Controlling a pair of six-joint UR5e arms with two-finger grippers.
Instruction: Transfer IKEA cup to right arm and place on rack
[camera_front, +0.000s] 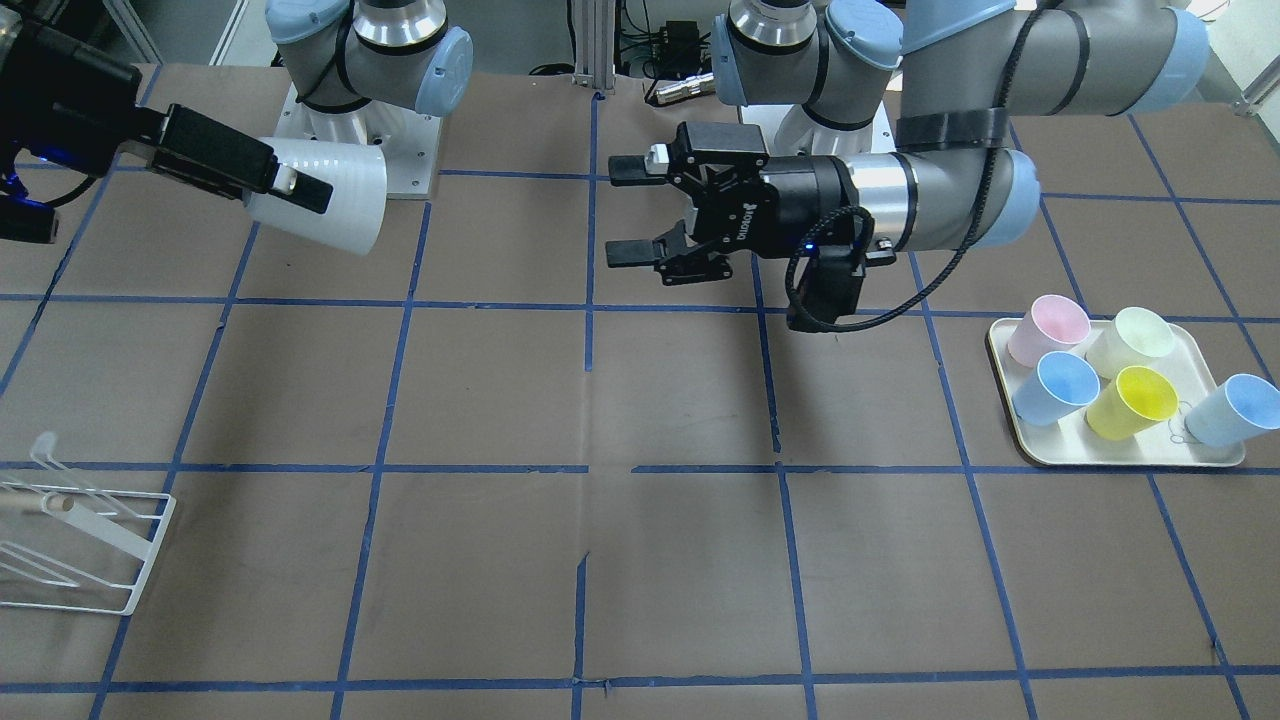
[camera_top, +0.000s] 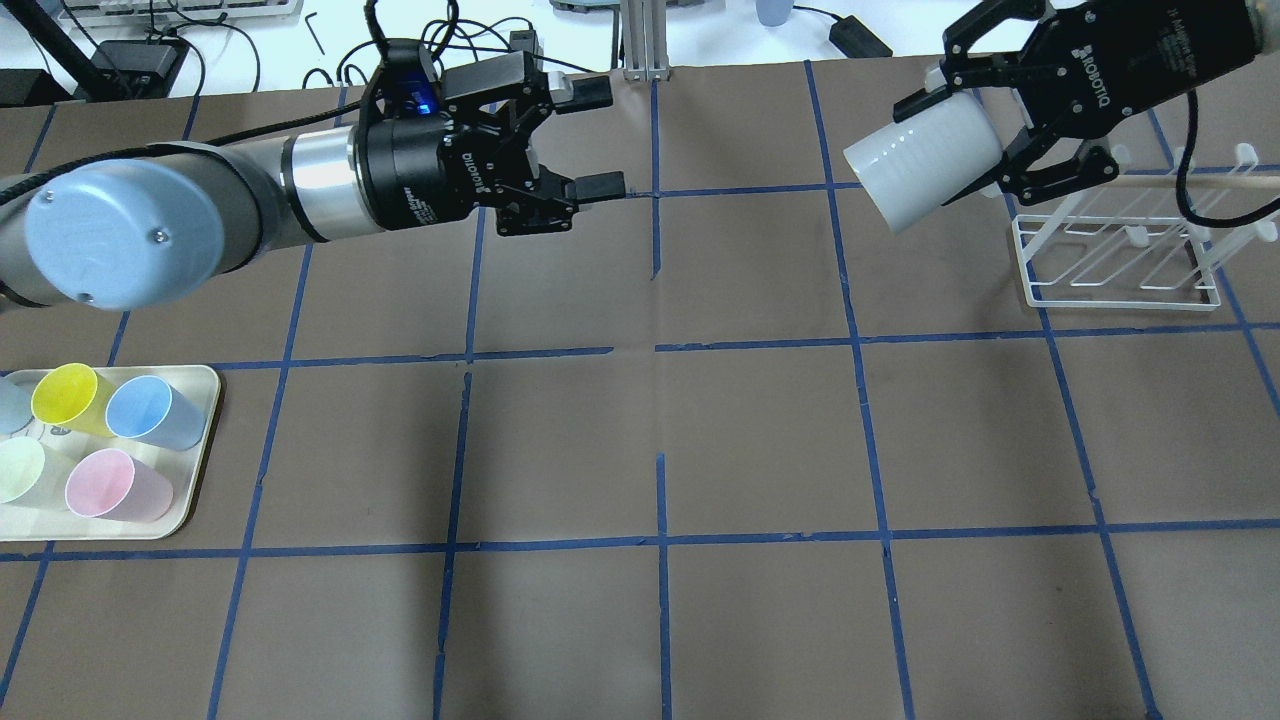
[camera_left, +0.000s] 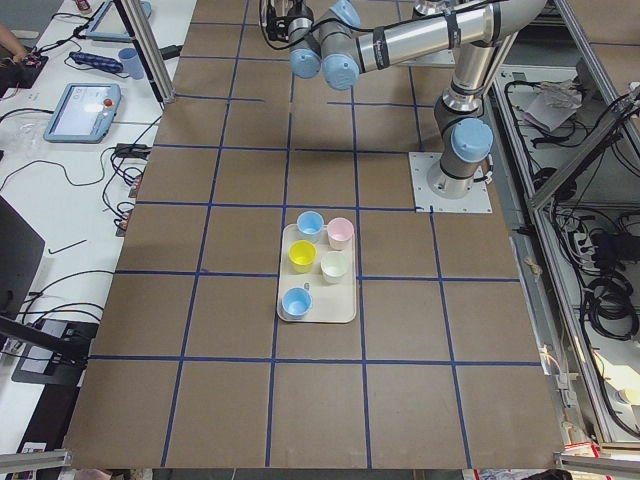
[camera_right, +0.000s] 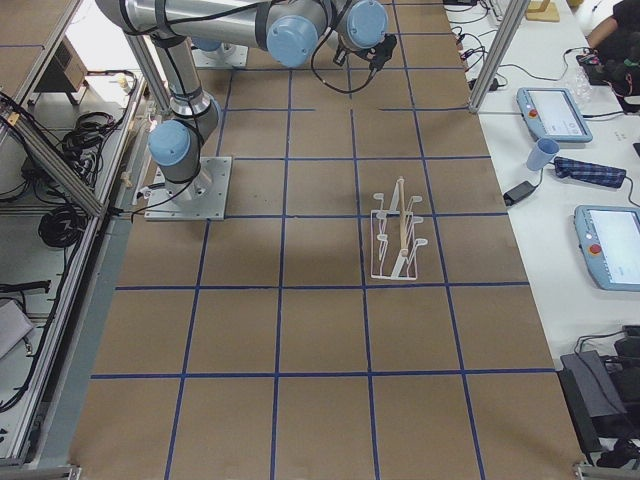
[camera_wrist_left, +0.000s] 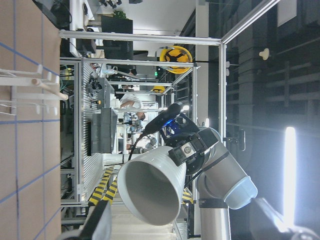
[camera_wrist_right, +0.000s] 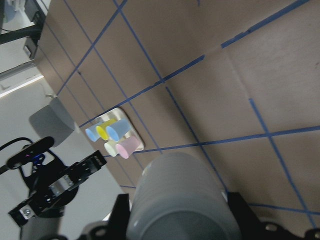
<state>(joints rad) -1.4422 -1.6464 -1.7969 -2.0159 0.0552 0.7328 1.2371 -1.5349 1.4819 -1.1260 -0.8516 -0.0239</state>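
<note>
A table (camera_top: 660, 430) covered in brown paper with a blue tape grid stands inside an aluminium frame, with cables and tablets on the benches around it.

Seen from overhead, a cream tray (camera_front: 1130, 460) sits at the table's 8 o'clock. It holds five cups: a pink cup (camera_front: 1047, 330), a cream-green cup (camera_front: 1130, 340), a yellow cup (camera_front: 1132, 402) and two blue cups (camera_front: 1055, 388), the second one (camera_front: 1232, 410) at the tray's end. A white wire rack (camera_top: 1118, 262) with a wooden dowel stands at 2 o'clock.

The right gripper (camera_top: 965, 135) hangs above the table at 1 o'clock, its fingers clamped across the white cup (camera_top: 925, 170). The cup lies on its side in the air, just off the rack's 10 o'clock corner, with its mouth turned toward the other arm. The left gripper (camera_top: 600, 140) reaches level from 11 o'clock, fingers spread wide and holding nothing, well apart from the cup.
</note>
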